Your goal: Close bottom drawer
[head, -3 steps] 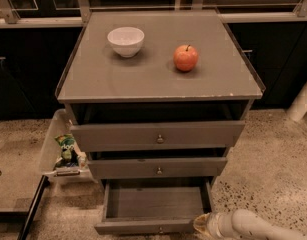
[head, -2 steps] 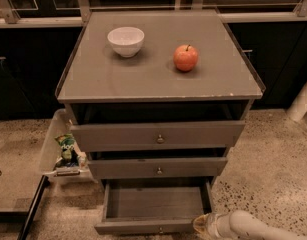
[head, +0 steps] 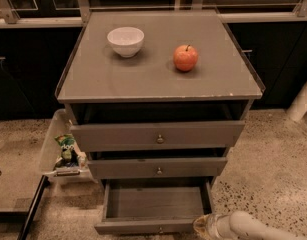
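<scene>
The bottom drawer (head: 155,204) of a grey three-drawer cabinet is pulled out, and its shallow box looks empty. Its slim front panel (head: 143,227) lies at the bottom edge of the view, with a small round knob (head: 161,230) at its centre. My gripper (head: 202,226) comes in from the lower right on a white arm. It sits at the right end of the drawer's front panel, touching or nearly touching it.
The top drawer (head: 158,135) and middle drawer (head: 158,168) stand slightly open. A white bowl (head: 125,40) and a red apple (head: 185,57) sit on the cabinet top. A plastic bin (head: 60,149) with a snack bag stands left of the cabinet. A white post (head: 301,101) stands at right.
</scene>
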Robot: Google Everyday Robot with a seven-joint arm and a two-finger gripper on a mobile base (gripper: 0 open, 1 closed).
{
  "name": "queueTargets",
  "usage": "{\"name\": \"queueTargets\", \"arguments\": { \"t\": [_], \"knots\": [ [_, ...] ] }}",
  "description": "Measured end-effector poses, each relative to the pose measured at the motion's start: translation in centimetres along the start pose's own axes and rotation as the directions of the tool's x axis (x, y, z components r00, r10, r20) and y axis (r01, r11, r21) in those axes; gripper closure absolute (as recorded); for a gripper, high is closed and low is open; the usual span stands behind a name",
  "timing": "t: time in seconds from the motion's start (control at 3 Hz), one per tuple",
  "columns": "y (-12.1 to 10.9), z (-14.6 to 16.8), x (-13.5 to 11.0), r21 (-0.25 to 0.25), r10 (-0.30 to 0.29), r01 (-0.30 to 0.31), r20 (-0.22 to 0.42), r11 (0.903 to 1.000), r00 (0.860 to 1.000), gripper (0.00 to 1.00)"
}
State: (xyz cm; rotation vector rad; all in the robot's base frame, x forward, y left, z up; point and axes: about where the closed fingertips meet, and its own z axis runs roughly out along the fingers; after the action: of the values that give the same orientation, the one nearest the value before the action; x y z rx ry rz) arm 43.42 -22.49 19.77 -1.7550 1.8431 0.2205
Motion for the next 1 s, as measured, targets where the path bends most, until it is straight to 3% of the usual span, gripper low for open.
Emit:
{"name": "queueTargets", "arguments": {
  "t": [0.33,1.0],
  "knots": [
    [0.00,0.00,0.00,0.000,0.000,0.000,0.000,1.0000,1.000,0.90],
    [0.01,0.02,0.00,0.000,0.000,0.000,0.000,1.0000,1.000,0.43]
  ]
}}
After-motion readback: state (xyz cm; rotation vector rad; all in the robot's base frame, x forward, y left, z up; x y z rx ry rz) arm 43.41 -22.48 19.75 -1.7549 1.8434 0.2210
